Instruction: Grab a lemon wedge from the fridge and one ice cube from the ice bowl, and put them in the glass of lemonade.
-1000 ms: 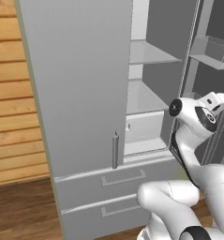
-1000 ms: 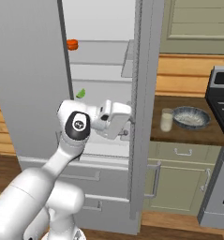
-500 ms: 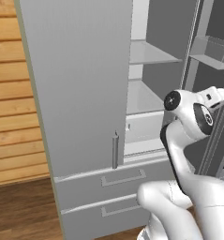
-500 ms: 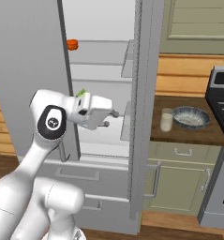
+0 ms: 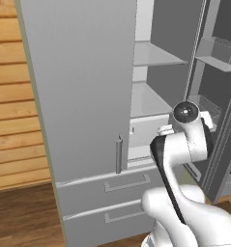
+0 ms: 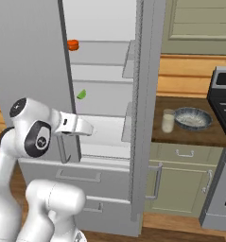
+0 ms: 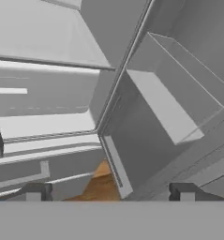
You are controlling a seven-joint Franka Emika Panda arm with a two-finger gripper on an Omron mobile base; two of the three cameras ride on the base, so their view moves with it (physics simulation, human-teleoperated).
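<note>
The fridge (image 6: 39, 56) stands with its right door (image 6: 145, 94) swung open and its left door (image 5: 83, 87) closed. The small green lemon wedge (image 6: 81, 94) lies on a middle shelf inside. My gripper (image 6: 87, 128) hangs in front of the open compartment, below and slightly right of the wedge, pointing right. In the hand view the gripper (image 7: 108, 193) is open, its fingertips (image 7: 36, 192) far apart with nothing between them, facing the door's inner bins. The glass of lemonade (image 6: 168, 121) and the ice bowl (image 6: 193, 118) sit side by side on the wooden counter to the right.
A round orange-red item (image 6: 73, 45) sits on the upper shelf. The open door's edge stands between the fridge interior and the counter (image 6: 190, 137). A stove (image 6: 223, 94) is at the far right. Two drawers (image 5: 112, 193) lie below the fridge doors.
My hand has drawn back leftward from the open door's edge and dropped a little, and the arm's elbow has swung left. The jaws have widened slightly.
</note>
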